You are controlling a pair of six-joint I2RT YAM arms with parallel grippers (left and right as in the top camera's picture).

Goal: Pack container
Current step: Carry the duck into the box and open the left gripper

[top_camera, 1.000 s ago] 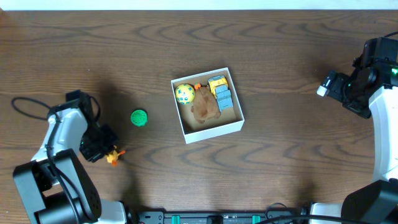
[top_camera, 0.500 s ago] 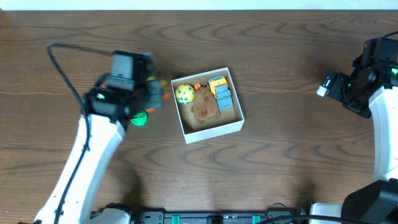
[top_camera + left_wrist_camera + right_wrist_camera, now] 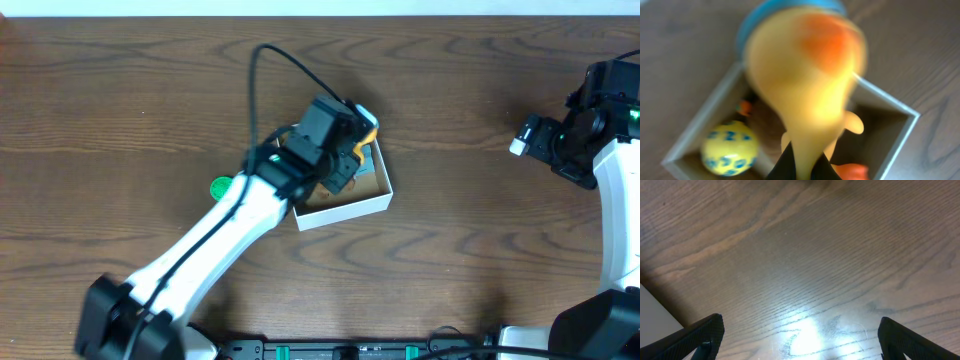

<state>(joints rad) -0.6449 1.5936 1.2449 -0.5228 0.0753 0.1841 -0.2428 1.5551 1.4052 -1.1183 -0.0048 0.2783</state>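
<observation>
The container (image 3: 345,207) is a white box with a tan inside at the table's middle. My left gripper (image 3: 350,150) hovers over it, shut on a yellow and orange duck toy (image 3: 805,70), which fills the left wrist view, blurred. Below it in that view are the container's wall (image 3: 900,135) and a yellow ball with blue marks (image 3: 729,152). The arm hides most of the container's contents from overhead. A green ball (image 3: 221,187) lies on the table left of the container. My right gripper (image 3: 800,340) is open and empty over bare wood at the far right (image 3: 535,140).
The left arm (image 3: 200,250) stretches diagonally from the front left to the container. A black cable (image 3: 262,70) loops above it. A pale wall edge runs along the table's back (image 3: 320,8).
My left gripper has carried the duck toy from the front left, past the green ball, to above the container. The right arm has not moved.
</observation>
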